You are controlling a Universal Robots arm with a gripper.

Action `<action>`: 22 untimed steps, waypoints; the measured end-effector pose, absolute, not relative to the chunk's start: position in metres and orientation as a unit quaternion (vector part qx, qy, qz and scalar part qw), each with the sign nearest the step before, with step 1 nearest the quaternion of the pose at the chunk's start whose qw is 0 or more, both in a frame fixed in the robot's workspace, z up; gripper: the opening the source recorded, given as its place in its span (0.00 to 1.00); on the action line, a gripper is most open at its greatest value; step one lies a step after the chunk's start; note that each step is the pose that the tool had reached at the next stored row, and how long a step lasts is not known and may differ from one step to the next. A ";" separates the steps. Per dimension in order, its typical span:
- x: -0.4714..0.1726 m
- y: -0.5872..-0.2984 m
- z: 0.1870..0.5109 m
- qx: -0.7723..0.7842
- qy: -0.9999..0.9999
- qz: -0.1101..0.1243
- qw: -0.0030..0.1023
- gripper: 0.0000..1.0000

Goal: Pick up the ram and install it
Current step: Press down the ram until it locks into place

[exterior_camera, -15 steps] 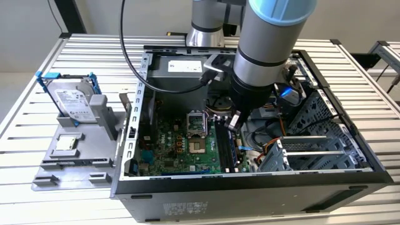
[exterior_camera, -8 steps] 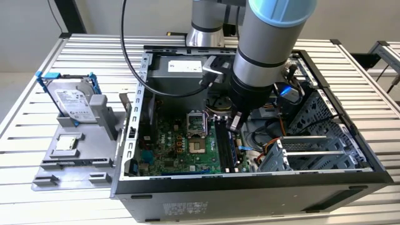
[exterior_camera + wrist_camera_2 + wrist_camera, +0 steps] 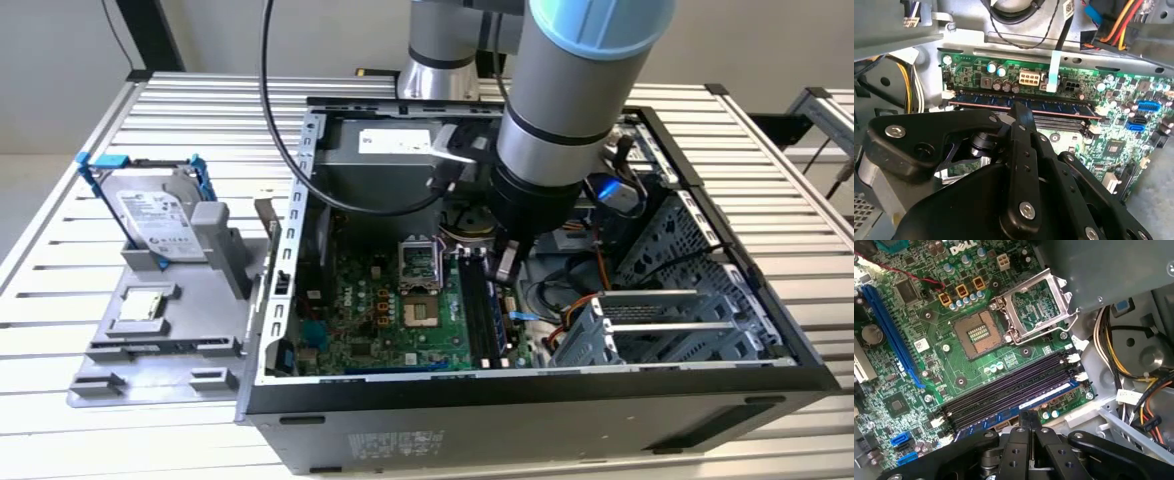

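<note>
The ram (image 3: 1054,106) is a long dark stick with blue labels. It stands in the outermost memory slot of the green motherboard (image 3: 387,320), inside the open computer case (image 3: 534,400). In the first wrist view the ram (image 3: 1046,397) lies along the edge of the slot bank. My gripper (image 3: 507,268) reaches down into the case with its black fingers shut together. Its tip (image 3: 1019,108) sits at the ram's top edge near the middle of the stick. In the first wrist view the gripper (image 3: 1029,415) meets the stick crosswise, with nothing held between the fingers.
Empty black memory slots (image 3: 1004,385) run beside the ram, and the open processor socket (image 3: 976,332) lies beyond them. Yellow and orange cables (image 3: 1134,370) crowd the case wall. A metal drive cage (image 3: 667,320) fills the exterior view's right. A hard drive in a blue bracket (image 3: 154,215) stands on a grey fixture (image 3: 160,350) outside.
</note>
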State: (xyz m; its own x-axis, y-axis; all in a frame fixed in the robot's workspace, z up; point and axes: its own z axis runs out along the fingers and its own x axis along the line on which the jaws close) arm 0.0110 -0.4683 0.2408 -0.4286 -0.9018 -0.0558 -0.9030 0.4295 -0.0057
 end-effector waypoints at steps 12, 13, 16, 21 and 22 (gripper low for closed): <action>0.011 -0.468 0.241 -0.568 0.822 0.016 0.026 0.00; 0.011 -0.468 0.240 -0.570 0.821 0.016 0.027 0.00; 0.011 -0.468 0.240 -0.576 0.817 0.017 0.027 0.00; 0.011 -0.468 0.240 -0.612 0.790 0.018 0.026 0.00; 0.011 -0.468 0.240 -0.619 0.785 0.018 0.026 0.00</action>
